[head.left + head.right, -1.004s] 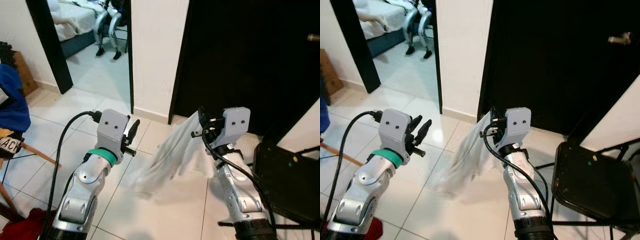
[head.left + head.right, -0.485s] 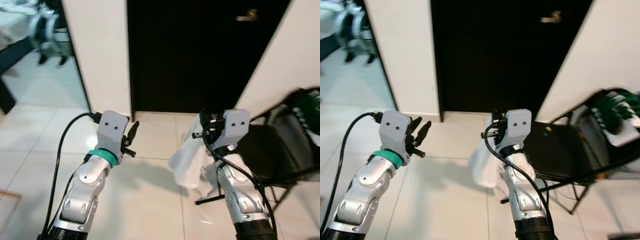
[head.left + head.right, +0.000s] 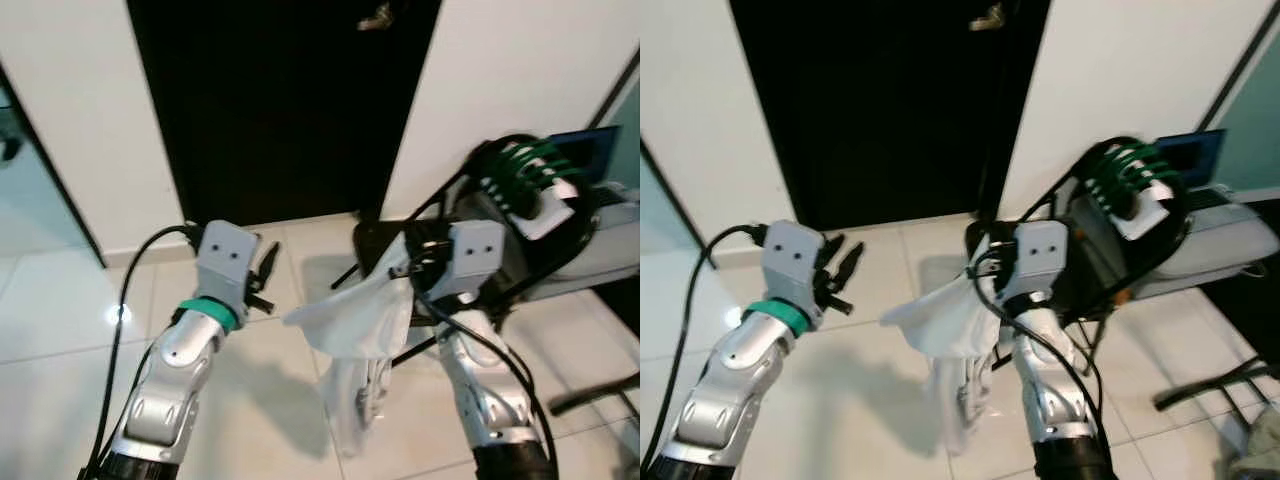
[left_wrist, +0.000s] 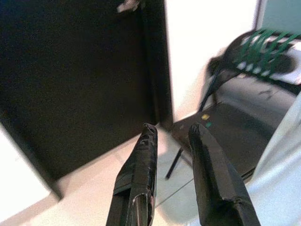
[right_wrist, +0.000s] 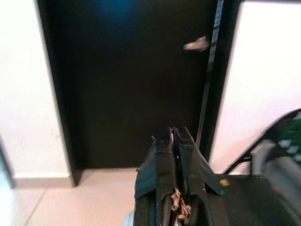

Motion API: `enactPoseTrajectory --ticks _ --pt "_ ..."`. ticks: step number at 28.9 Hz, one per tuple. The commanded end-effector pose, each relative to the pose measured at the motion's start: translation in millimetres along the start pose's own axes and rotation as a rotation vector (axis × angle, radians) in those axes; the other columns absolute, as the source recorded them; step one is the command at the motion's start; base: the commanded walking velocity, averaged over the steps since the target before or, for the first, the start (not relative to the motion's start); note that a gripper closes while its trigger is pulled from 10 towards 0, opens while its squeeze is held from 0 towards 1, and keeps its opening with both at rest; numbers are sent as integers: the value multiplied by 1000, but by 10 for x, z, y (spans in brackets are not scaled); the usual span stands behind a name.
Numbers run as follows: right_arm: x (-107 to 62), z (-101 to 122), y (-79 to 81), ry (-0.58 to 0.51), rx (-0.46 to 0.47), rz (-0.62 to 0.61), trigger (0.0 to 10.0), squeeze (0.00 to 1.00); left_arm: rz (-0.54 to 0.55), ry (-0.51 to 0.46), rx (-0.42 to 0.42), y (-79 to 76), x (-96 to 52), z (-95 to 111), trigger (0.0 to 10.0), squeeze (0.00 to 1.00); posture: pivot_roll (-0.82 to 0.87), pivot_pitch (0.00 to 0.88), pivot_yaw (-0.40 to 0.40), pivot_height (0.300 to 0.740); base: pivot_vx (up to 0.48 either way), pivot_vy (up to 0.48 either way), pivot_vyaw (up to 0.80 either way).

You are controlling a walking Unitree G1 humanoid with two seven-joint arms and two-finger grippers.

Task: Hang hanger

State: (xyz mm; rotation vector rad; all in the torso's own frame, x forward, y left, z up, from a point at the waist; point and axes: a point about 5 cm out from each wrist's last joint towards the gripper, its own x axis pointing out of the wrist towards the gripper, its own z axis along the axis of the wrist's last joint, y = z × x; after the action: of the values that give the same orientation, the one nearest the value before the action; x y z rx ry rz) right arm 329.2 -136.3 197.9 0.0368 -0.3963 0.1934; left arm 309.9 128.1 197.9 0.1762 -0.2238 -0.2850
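Note:
A white garment (image 3: pixel 358 325) hangs from my right gripper (image 3: pixel 403 262), which is raised at chest height and shut on the garment's top. The cloth spreads toward my left and droops to the floor. I cannot make out the hanger itself among the folds. In the right wrist view the right gripper (image 5: pixel 173 132) has both fingers pressed together, with a small tangle caught at their base. My left gripper (image 3: pixel 265 268) is held up beside it, apart from the cloth. In the left wrist view the left gripper (image 4: pixel 172 129) is open with nothing between its fingers.
A black door (image 3: pixel 280 100) with a metal handle (image 3: pixel 375 18) stands straight ahead in a white wall. A black folding chair (image 3: pixel 500 235) carrying a green and white bundle (image 3: pixel 525 172) stands close at the right, behind my right arm. The floor is glossy white tile (image 3: pixel 60 320).
The camera has swung to the right: the doorway on the left is now only partly in view and the chair has come closer. The garment has swung out to the left. Both grippers hold the same pose.

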Motion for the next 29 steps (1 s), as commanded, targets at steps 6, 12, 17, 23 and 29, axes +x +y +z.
enactPoseTrajectory --ticks 6,12,17,23,29 --pt "-4 30 5 -19 -7 1 10000 0 -8 17 0 -11 -10 -36 10000 0 -36 66 32 740 0 0 -796" --pt "1 42 7 -24 -10 1 10000 0 -13 18 -5 -14 -5 -41 10000 0 -38 66 33 740 0 0 -800" --pt "1 44 7 -25 -11 1 10000 0 -14 18 -5 -16 -5 -43 10000 0 -38 66 33 740 0 0 -800" --pt "6 49 22 -28 -17 9 10000 0 -15 11 -6 -24 -1 -44 10000 0 -40 61 33 740 0 0 -800" --pt "6 52 21 -29 -20 10 10000 0 -16 6 -11 -26 5 -35 10000 0 -41 57 33 740 0 0 -800"
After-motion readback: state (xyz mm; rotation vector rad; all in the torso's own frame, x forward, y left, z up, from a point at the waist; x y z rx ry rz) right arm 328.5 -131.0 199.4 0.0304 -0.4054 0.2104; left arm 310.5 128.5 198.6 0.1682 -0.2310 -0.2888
